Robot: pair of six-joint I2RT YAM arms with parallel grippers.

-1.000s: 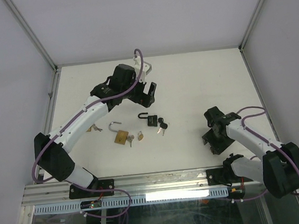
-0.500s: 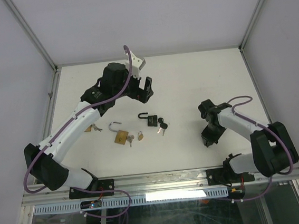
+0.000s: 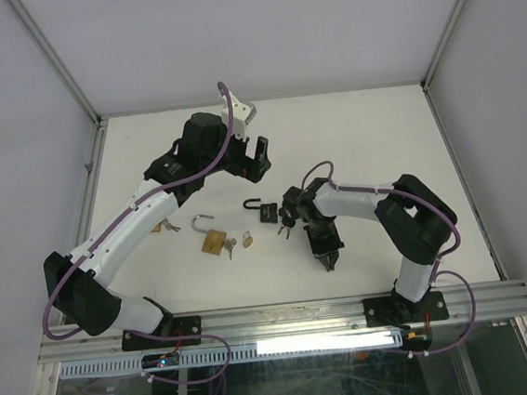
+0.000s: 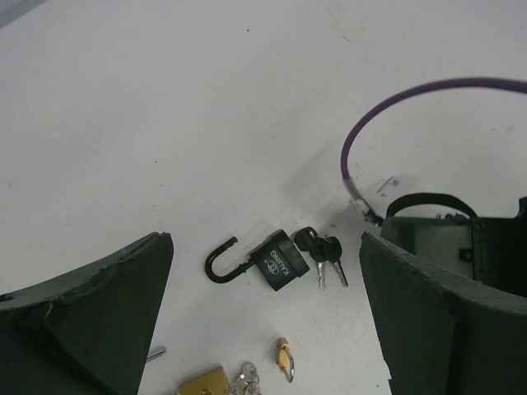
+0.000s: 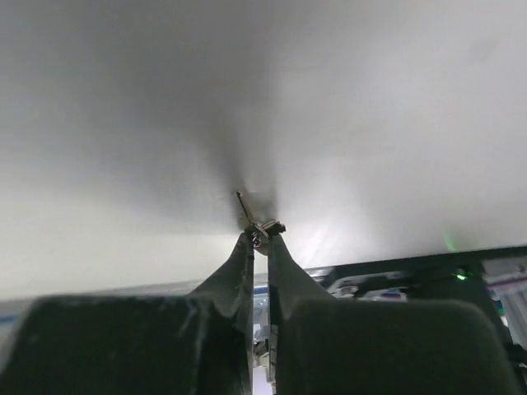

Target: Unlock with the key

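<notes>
**Inspector:** Position of the task items, taking the black padlock (image 3: 266, 213) as reference?

**Assistant:** The black padlock lies flat on the tabletop (image 3: 360, 132), about mid-surface. Its shackle is swung out as an open hook. The black-headed keys (image 3: 286, 220) lie just beside its body, on the side toward the right arm. No key is in the lock.

**Inspector:** Other items?

**Assistant:** A brass padlock (image 3: 214, 242) lies on the left-arm side of the black padlock and slightly nearer the bases, with its shackle raised. Silver keys (image 3: 230, 247) lie against it. A small brass piece (image 3: 247, 239) lies between those keys and the black padlock. I cannot tell what it is.

**Inspector:** Left pincer?

**Assistant:** The left pincer (image 3: 262, 158) is released, jaws fully spread. It hangs above the tabletop on the far side of the black padlock. Its own camera frames the lock and the black-headed keys between the two fingers.

**Inspector:** Right pincer?

**Assistant:** The right pincer (image 3: 331, 263) is clenched, fingertips pressed together. It points at the tabletop on the near side of the black padlock, toward the right arm's base and apart from the keys. A thin metal sliver (image 5: 247, 207) shows at the tips in the wrist view. I cannot tell what it is or whether it is gripped.
</notes>
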